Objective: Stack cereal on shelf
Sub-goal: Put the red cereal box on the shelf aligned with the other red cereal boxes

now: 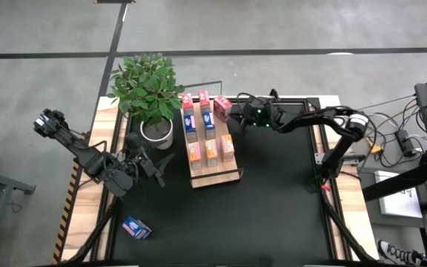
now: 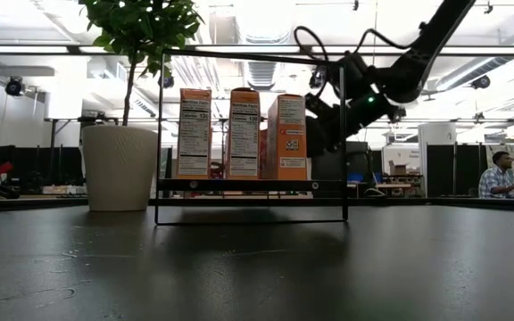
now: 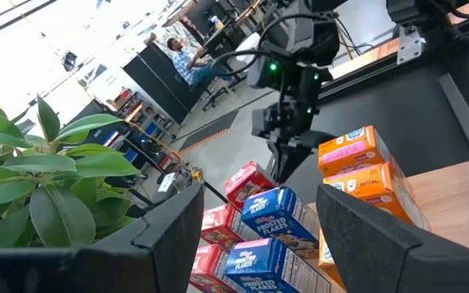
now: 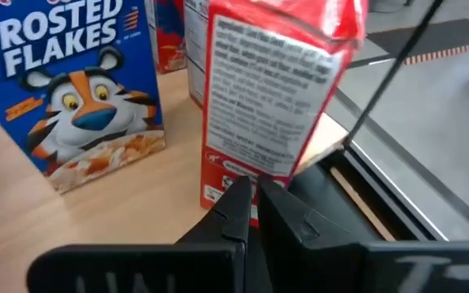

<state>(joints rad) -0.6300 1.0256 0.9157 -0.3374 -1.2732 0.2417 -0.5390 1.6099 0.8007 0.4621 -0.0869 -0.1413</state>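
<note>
Currently the right gripper (image 4: 255, 199), fingers pressed together and empty, is held just beside the red cereal box (image 4: 279, 89) at the shelf's (image 1: 217, 172) far corner, its long axis upright.

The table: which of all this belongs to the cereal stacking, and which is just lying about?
Job:
- small cardboard cereal boxes
- light-wood shelf board
- blue box lying apart on the black tabletop
- right hand, shut beside a red box

Lying about:
- leafy plant in white pot
</note>
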